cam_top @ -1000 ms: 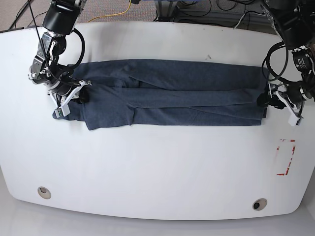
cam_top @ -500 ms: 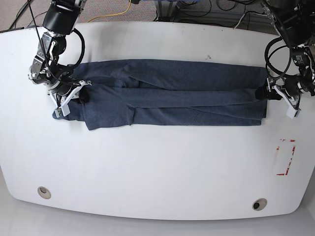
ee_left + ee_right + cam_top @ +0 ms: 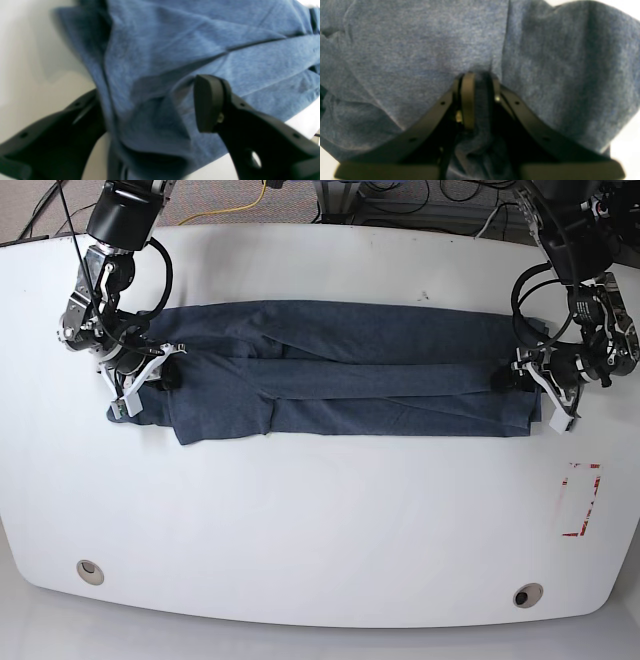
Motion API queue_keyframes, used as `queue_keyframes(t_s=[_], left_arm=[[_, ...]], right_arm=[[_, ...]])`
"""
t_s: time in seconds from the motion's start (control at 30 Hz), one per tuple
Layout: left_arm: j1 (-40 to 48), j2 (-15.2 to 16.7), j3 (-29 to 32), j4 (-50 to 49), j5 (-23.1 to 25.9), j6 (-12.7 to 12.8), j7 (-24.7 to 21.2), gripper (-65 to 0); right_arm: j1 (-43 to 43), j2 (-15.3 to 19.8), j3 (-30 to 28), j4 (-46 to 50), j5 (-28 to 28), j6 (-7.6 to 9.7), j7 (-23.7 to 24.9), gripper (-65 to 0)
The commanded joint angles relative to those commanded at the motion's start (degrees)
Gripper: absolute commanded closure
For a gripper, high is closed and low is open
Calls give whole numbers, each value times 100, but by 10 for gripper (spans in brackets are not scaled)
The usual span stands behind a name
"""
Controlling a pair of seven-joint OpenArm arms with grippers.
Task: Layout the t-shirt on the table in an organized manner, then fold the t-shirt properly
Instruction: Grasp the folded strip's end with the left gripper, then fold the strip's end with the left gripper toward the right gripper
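Your right end effector [image 3: 480, 82]: clamped on the t-shirt [image 3: 350, 370]. Your left end effector [image 3: 150, 110]: spread wide, straddling its hem.

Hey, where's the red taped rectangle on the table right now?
In the base view, the red taped rectangle sits near the table's right edge, below the left gripper and the t-shirt's end.
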Motion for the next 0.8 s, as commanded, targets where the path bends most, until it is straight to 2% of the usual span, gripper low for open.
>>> queue_keyframes(t_s=[0.1, 0.2, 0.33, 0.5, 0.8], left_arm=[[0, 18, 0, 9, 9, 0, 0, -169], [-9, 18, 0, 26, 9, 0, 0, -50], [-9, 18, -9, 202, 0, 0, 0, -42], [105, 18, 44, 1064, 0, 0, 26, -42], [431, 44, 1284, 2743, 26, 0, 88, -42]], right_arm=[[0, 0, 9, 0, 0, 0, 0, -95], [0, 0, 9, 0, 0, 0, 0, -95], [0, 0, 9, 0, 0, 0, 0, -95], [0, 0, 9, 0, 0, 0, 0, -95], [0, 0, 9, 9, 0, 0, 0, -95]])
